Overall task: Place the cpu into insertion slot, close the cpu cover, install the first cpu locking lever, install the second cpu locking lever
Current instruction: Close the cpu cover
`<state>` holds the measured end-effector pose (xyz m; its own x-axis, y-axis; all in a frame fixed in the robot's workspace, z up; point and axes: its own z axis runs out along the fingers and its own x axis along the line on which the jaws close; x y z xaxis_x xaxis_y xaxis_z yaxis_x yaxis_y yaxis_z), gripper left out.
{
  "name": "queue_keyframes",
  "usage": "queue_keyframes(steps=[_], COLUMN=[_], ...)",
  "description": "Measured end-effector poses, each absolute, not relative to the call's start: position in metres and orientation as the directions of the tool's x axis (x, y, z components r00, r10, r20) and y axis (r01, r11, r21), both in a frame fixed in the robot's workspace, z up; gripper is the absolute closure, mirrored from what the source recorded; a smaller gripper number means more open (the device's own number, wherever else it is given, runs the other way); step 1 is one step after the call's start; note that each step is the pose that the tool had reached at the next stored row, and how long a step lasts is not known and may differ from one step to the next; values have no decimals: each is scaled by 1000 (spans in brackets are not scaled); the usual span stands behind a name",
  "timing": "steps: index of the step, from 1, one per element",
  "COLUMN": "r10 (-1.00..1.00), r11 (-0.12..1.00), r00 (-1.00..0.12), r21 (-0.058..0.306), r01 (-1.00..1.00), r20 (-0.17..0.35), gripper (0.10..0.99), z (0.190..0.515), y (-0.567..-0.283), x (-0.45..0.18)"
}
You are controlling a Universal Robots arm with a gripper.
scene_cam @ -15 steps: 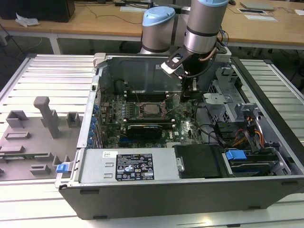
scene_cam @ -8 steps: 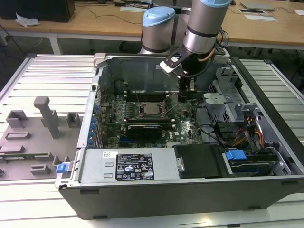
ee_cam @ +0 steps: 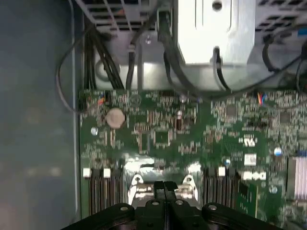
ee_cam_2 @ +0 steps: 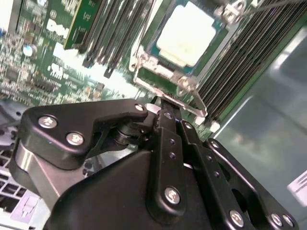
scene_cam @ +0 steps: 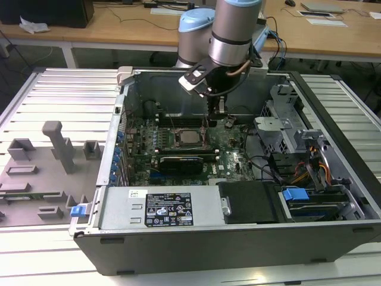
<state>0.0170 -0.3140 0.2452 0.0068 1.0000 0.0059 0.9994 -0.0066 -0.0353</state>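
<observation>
The cpu lies flat and face up in the insertion slot. It is square with no long axis, its edges parallel to the memory slots, and the raised cpu cover leaves it uncovered. The gripper hangs with its fingers pressed together and nothing visibly between them, the tips at the cover's edge beside a locking lever.

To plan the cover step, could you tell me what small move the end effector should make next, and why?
Probably push the raised cpu cover gently down over the cpu with the shut end effector: the cpu already sits in the slot with the cpu cover still open, and the tip is right at that cover.
</observation>
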Motion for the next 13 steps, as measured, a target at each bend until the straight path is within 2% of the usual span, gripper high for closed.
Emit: queue_keyframes(steps=[8, 13], r10=[1000, 1000], r11=[-7, -7], r00=[7, 7], r21=[-25, -2], r01=[1000, 1000], r20=[6, 6], gripper=[980, 980], z=[245, 242], y=[-314, -314], x=[-8, -34])
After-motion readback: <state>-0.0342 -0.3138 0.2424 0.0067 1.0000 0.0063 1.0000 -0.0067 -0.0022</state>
